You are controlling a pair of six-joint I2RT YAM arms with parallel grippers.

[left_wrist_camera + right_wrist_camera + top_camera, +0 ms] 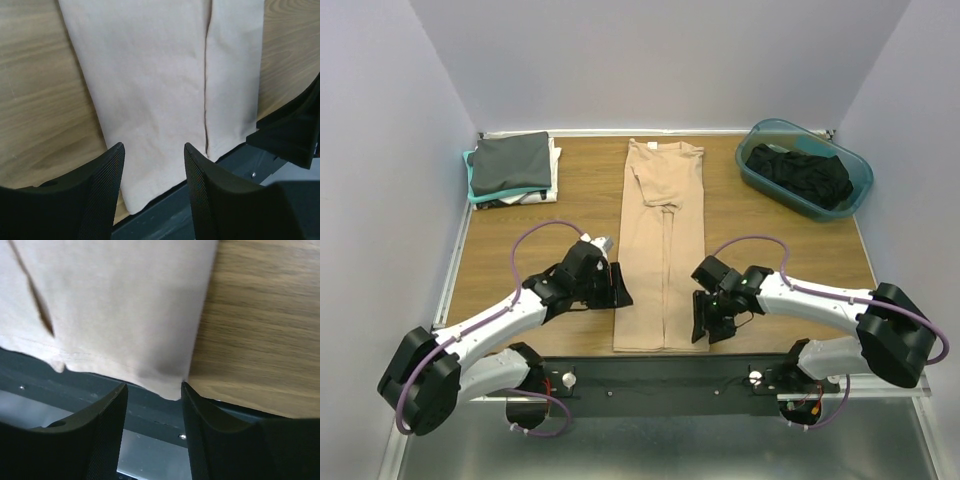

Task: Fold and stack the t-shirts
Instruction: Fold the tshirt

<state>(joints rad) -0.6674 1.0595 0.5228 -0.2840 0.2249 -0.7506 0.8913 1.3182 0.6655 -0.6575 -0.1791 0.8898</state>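
Left gripper [618, 285] parted to a middling width and empty, poised just off the 9 o'clock edge of the tan cloth t-shirt [660, 250], low on its length. Right gripper [703, 322] likewise parted and holding nothing, poised at the 3 o'clock edge, a little nearer the hem.

Tan cloth t-shirt: folded lengthwise into a narrow strip on the wooden tabletop [820, 240], long axis running 12 to 6 o'clock. Collar at 12, hem at 6, reaching the near edge and lapping onto the dark metal rail [650, 372]. Lies squarely between the two arms, neither much nearer, each with its own long edge just beside it.

Right wrist view: outer hem corner in the gap between the fingers; contact impossible to tell. Left wrist view: cloth and centre seam beyond the fingertips, hem at the bottom.

Judged next: a hem-to-collar fold, both corners at 6 pinched and carried toward 12 along that axis.

Stack of folded cloth t-shirts [510, 168], dark grey on top, at 10 o'clock, well apart. Teal plastic tub [765, 187] with a black cloth shirt [800, 172] at 2 o'clock.
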